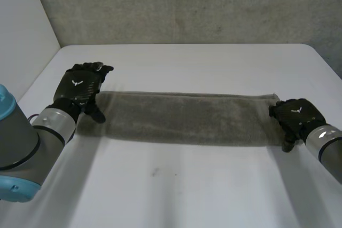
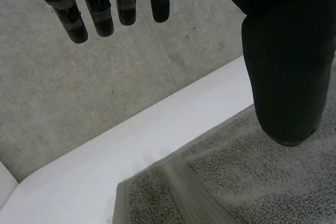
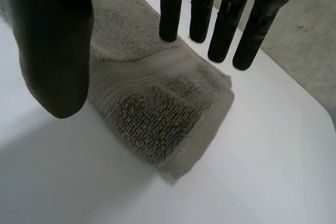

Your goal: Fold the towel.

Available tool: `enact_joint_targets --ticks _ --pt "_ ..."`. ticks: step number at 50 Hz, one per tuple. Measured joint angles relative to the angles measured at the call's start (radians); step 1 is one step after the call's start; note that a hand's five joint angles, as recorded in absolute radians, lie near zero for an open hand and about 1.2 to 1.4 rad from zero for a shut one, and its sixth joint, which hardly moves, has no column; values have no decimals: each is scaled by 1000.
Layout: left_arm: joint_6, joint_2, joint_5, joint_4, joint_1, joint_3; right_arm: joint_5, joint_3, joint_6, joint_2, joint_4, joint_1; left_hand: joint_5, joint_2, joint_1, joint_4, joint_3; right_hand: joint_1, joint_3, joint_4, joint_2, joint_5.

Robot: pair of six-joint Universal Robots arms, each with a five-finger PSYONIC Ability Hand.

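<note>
A grey towel (image 1: pixel 187 117) lies folded into a long narrow strip across the white table (image 1: pixel 187 185). My left hand (image 1: pixel 81 90) hovers over the strip's left end, fingers (image 2: pixel 94 17) straight and thumb (image 2: pixel 286 77) apart, holding nothing; the towel's end (image 2: pixel 220 187) lies beneath it. My right hand (image 1: pixel 295 115) is at the strip's right end. There its fingers (image 3: pixel 226 30) are straight above the folded end (image 3: pixel 163 114), the thumb (image 3: pixel 55 56) stands off to one side, and nothing is pinched.
A grey concrete wall (image 1: pixel 187 4) runs behind the table's far edge, and a white panel (image 1: pixel 21 30) stands at the left. Bare table surface lies in front of and behind the towel.
</note>
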Motion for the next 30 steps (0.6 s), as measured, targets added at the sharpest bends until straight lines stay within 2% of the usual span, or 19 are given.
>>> enact_joint_targets --ticks 5,17,19,22,23,24,30 --pt "3 -6 -1 14 3 -6 -8 8 -11 64 -98 -11 0 0 0 0 0 88 84 83 88 79" --pt "5 -8 1 14 2 -11 -12 -35 -70 150 -129 -39 0 0 0 0 0 248 242 241 242 230" --pt "5 -8 1 16 2 -14 -13 -41 -74 159 -129 -42 0 0 0 0 0 351 345 334 352 324" --pt "4 -8 1 19 0 -17 -14 -50 -79 171 -128 -45 0 0 0 0 0 632 619 624 637 594" --pt "4 -8 1 19 0 -18 -13 -55 -81 176 -127 -46 0 0 0 0 0 798 784 795 809 786" --pt "4 -8 1 20 -1 -19 -13 -57 -82 178 -127 -46 0 0 0 0 0 850 836 841 861 834" --pt "4 -9 1 20 -2 -21 3 -79 -92 169 -127 -100 0 0 0 0 0 880 890 910 889 883"
